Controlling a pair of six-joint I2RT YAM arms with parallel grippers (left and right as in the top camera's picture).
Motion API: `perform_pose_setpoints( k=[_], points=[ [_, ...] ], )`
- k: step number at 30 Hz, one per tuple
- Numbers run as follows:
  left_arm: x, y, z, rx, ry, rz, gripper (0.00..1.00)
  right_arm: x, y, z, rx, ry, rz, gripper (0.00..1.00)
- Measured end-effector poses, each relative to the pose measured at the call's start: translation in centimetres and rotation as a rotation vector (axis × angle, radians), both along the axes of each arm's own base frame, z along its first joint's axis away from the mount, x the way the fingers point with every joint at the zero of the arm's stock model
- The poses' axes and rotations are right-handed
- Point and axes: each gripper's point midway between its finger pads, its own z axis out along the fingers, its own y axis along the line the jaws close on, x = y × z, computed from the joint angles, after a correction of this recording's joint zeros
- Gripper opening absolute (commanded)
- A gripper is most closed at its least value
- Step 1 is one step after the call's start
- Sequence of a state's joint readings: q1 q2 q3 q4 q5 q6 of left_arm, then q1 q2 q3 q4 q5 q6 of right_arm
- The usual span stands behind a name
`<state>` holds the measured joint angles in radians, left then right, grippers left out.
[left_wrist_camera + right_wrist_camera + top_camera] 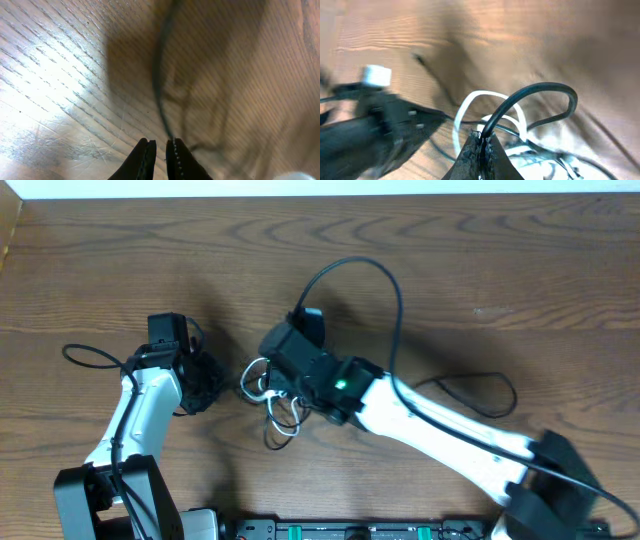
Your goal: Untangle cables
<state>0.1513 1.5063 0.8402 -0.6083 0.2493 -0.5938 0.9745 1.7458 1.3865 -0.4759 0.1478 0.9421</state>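
Your left wrist view is blurred in part. The black cable (pixel 159 85) is a soft streak that ends at the left gripper (pixel 160 143), whose fingers run off the bottom edge, and you cannot tell whether they pinch it. From overhead, the right gripper (pixel 266 383) covers part of the white cable (pixel 283 420), hiding the crossings beneath. In your right wrist view the tangle is smeared and cut by the bottom edge. No plug is clear.
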Motion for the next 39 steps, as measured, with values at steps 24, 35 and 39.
perform_pose_setpoints(
  k=[24, 35, 39],
  points=[
    [0.2, -2.5, 0.7, -0.116, -0.047, -0.141, 0.71, 0.1, -7.8, 7.9, -0.069, -0.16, 0.335, 0.01],
    [-2.9, -13.4, 5.7, -0.635, -0.129, -0.491, 0.72, -1.7, -11.0, 7.7, 0.132, 0.036, 0.537, 0.01],
    [-3.8, -16.1, 6.2, -0.67, -0.138, -0.603, 0.72, -2.9, -12.1, 7.0, 0.129, 0.091, 0.581, 0.01]
  ],
)
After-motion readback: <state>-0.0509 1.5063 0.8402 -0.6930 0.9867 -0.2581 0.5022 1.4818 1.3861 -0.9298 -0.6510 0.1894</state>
